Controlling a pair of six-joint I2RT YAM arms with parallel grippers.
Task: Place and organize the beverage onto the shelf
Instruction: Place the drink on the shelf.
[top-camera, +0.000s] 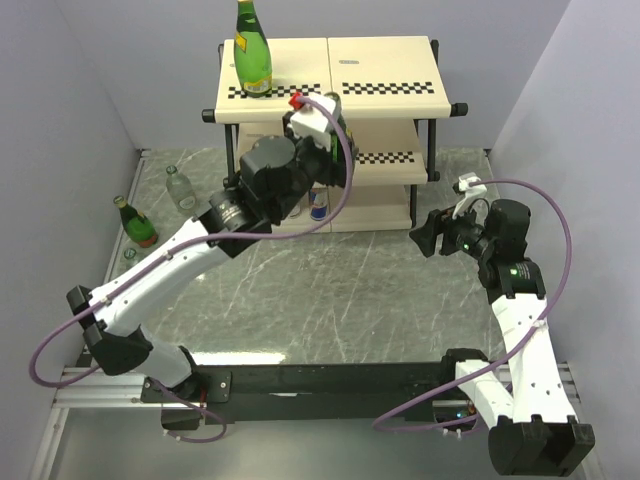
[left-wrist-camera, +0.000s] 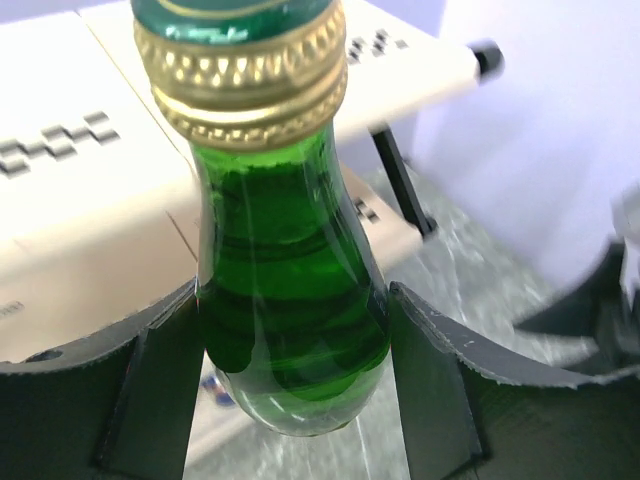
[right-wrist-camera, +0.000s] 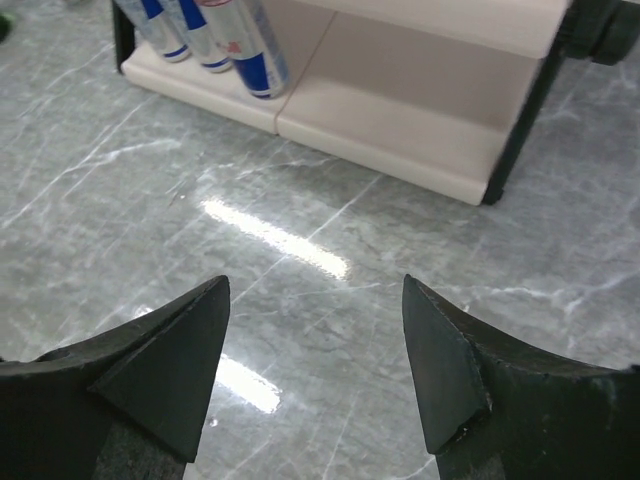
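Left wrist view: the left gripper (left-wrist-camera: 295, 345) is clamped on the green bottle (left-wrist-camera: 290, 250) by its wide body, well below the gold cap band, one finger pressing each side of the glass.
Bottle's place: lifted off the bench (top-camera: 330, 290) in front of the shelf (top-camera: 390, 60), about level with the top and middle boards. The overhead view hides most of it behind the wrist.
Right gripper (right-wrist-camera: 315, 290): jaws apart and holding nothing, it hangs over the bench near the shelf's right end.
Already stocked: another green bottle (top-camera: 252, 50) stands upright at the left end of the top board, and cans (right-wrist-camera: 230, 40) sit on the bottom board.
Waiting: more bottles (top-camera: 135, 222) stand on the bench at far left.
Step in hand: probably carrying this bottle onto a board.
How to do it well: hold it upright and bring the base fully over the board before lowering. Aim beside the standing bottle without touching it, so a row forms.
Grip caution: smooth, tapering glass held this high may swing or slip. Move slowly and release only when the base sits flat.
Clearance: watch the checkered front strip (top-camera: 390, 88) and the black frame post (top-camera: 436, 150).
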